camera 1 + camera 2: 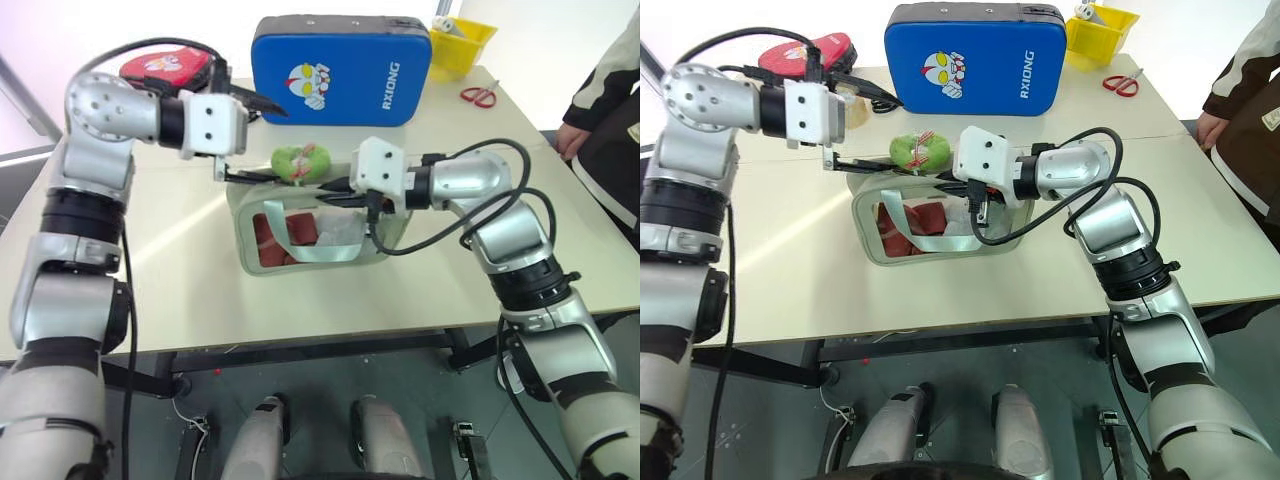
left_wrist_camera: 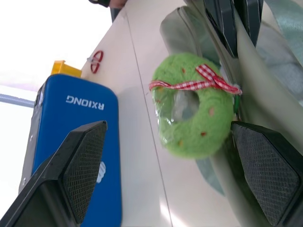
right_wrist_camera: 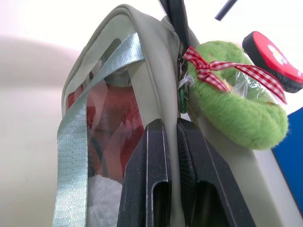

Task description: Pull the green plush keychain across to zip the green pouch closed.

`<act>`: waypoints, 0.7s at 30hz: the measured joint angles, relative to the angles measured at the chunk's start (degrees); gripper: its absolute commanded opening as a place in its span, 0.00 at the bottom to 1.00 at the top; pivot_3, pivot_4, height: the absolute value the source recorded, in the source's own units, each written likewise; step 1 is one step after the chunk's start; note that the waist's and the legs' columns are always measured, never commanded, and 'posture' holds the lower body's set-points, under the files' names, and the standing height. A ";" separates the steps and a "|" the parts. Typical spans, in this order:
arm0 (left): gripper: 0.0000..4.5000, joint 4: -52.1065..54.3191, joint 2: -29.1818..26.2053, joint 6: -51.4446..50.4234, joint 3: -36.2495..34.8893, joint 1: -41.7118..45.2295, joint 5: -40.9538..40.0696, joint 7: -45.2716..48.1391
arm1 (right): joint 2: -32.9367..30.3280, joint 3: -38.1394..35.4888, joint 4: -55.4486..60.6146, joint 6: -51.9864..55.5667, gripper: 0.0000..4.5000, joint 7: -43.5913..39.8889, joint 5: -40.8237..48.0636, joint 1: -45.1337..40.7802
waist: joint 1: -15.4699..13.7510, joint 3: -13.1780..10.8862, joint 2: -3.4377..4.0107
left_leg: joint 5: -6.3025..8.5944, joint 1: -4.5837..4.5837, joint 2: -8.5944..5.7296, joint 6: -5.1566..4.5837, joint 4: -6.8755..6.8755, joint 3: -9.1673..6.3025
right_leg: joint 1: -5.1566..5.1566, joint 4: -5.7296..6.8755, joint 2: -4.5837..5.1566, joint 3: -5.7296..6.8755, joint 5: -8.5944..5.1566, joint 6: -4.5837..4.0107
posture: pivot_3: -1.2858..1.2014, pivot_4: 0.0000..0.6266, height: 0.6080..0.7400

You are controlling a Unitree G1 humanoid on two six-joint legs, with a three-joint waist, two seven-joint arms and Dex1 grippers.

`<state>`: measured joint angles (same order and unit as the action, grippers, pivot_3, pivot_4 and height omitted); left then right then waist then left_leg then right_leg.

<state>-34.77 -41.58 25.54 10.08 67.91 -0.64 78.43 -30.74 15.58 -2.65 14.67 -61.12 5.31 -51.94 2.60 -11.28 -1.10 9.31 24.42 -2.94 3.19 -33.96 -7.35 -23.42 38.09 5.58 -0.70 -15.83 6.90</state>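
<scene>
The green pouch (image 1: 300, 240) stands on the table, its clear window showing red contents and a pale strap. The green plush keychain (image 1: 298, 163), a fuzzy lime ring tied with a red checked ribbon, rests on the pouch's top edge. My left gripper (image 1: 262, 140) is open just left of the keychain. In the left wrist view the keychain (image 2: 191, 113) lies between the spread fingers (image 2: 80, 165), touching neither. My right gripper (image 1: 335, 187) is shut on the pouch's top edge to the right of the keychain. The right wrist view shows its fingers (image 3: 149, 156) pinching the fabric.
A large blue pad (image 1: 340, 68) stands behind the pouch. A red case (image 1: 165, 68) lies at the back left, with a yellow bin (image 1: 462, 45) and red scissors (image 1: 480, 95) at the back right. A person (image 1: 610, 110) stands at the table's right side.
</scene>
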 measured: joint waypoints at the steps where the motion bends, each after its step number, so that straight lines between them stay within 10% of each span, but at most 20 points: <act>1: 0.99 0.23 -0.75 -0.39 0.02 0.00 0.00 0.58 | 0.00 0.00 -0.08 -0.08 0.00 0.00 0.00 0.00 | 0.00 0.00 0.00 | 0.00 0.00 0.00 0.00 0.00 0.00 | 0.00 0.00 0.00 0.00 0.00 0.00 | 0.52 0.24 1.00; 10: 0.99 1.18 -3.50 -9.49 -1.40 1.59 -1.50 1.10 | 0.00 0.00 -0.89 -0.88 0.00 -0.01 -0.03 -0.04 | -0.03 0.00 0.00 | 0.00 0.00 0.00 0.00 -0.01 0.00 | 0.01 0.00 0.00 0.01 0.00 0.00 | 0.52 0.24 1.00; 21: 0.99 27.78 -7.70 -52.32 -9.02 -14.02 -17.71 -1.46 | 0.22 -0.02 -0.91 -1.06 0.00 0.01 -0.06 -0.19 | 0.67 -0.01 0.00 | 0.00 0.00 0.03 0.00 0.02 -0.05 | 0.00 0.01 -0.02 0.00 0.00 0.00 | 0.52 0.24 1.00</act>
<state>-7.00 -49.28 -26.78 1.05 53.89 -18.36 76.97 -30.52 15.56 -3.56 13.62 -61.11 5.25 -52.12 3.27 -11.29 -1.10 9.31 24.42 -2.91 3.18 -33.94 -7.40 -23.42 38.10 5.56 -0.70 -15.83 6.91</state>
